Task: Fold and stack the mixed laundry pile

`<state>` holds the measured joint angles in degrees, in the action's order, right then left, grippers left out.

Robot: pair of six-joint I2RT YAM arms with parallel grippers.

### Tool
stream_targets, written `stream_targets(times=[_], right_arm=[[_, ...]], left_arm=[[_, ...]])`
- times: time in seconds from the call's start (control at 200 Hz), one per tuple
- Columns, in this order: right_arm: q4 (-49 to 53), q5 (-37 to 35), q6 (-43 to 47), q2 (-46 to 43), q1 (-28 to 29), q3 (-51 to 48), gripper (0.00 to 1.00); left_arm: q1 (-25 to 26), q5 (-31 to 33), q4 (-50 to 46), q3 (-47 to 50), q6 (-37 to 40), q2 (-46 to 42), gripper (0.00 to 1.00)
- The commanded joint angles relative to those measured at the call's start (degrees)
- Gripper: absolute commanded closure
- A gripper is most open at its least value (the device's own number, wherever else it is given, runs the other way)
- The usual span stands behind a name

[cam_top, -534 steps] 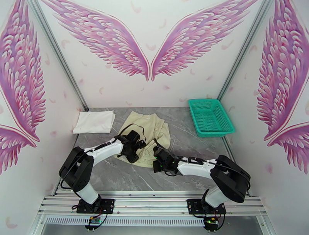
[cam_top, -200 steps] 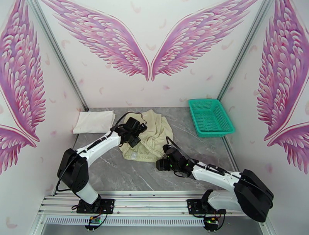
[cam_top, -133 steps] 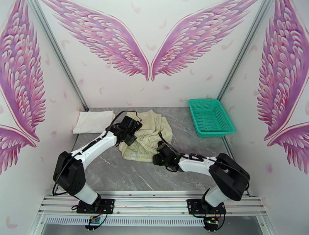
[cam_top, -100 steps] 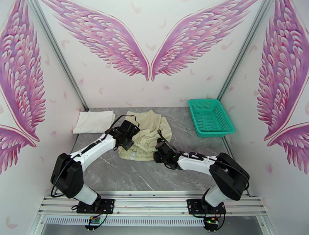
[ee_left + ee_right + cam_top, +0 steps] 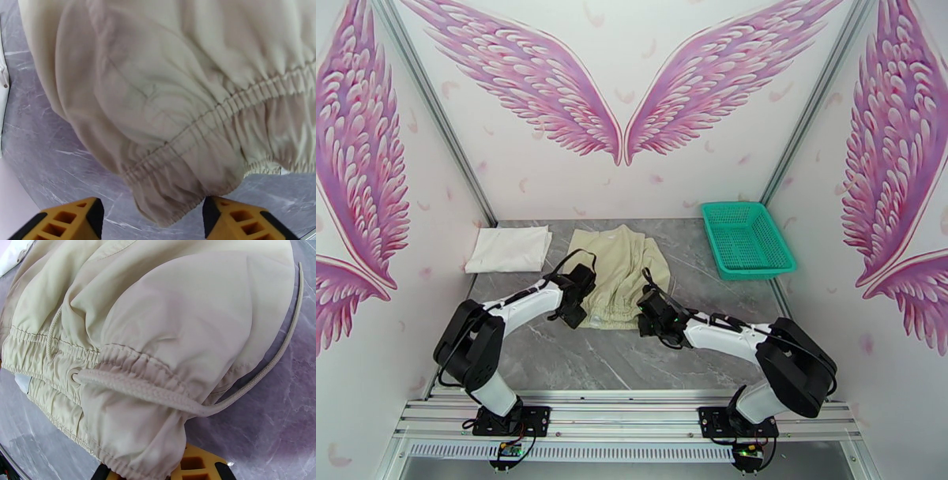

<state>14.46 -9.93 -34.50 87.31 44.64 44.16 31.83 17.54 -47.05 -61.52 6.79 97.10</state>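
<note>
The cream-beige garment (image 5: pixel 620 268) lies spread on the grey table, its gathered elastic waistband toward me. My left gripper (image 5: pixel 577 308) is at the waistband's left end; in the left wrist view its yellow fingers (image 5: pixel 67 221) stand wide apart, open, with the hem's corner (image 5: pixel 170 205) lying between them. My right gripper (image 5: pixel 646 305) is at the waistband's right end, and in the right wrist view the hem (image 5: pixel 134 453) runs down between its fingers (image 5: pixel 199 467), shut on the cloth. The cord (image 5: pixel 252 386) trails from an eyelet onto the table. The folded white shirt (image 5: pixel 508 249) lies at the back left.
A teal-green mesh basket (image 5: pixel 746 238) stands at the back right beside the wall frame. Bare grey marble table (image 5: pixel 577 355) stretches between the garment and the arm bases. Walls close in on both sides.
My left gripper let go of the lifted garment and drew back toward me. The garment dropped flatter onto the table. My right gripper moved in and closed on the waistband's right end.
</note>
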Motion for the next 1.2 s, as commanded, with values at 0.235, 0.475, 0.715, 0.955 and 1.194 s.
stream_targets(times=[0.235, 0.475, 0.715, 0.955, 1.194], right_arm=[[3.8, -2.6, 2.0, -3.3, -1.6, 0.8, 1.00], [5.5, -1.8, 4.1, -4.6, -3.5, 3.4, 1.00], [20.9, -3.5, 12.2, -13.3, -6.3, 17.4, 1.00], [42.2, -4.9, 20.0, -24.8, -7.3, 38.3, 1.00], [56.9, -6.0, 21.3, -24.1, -7.4, 59.5, 1.00]], left_arm=[[-1.2, 5.0, 0.3, 1.3, -1.3, 1.8, 0.45], [-1.3, 2.6, 6.1, 0.1, -5.6, -1.0, 0.98], [0.7, 3.5, 0.5, -9.2, -6.4, -17.9, 1.00], [8.8, 5.9, -17.2, -35.4, -6.1, -29.2, 1.00], [18.4, 14.4, -32.6, -59.9, -8.3, -20.4, 1.00]])
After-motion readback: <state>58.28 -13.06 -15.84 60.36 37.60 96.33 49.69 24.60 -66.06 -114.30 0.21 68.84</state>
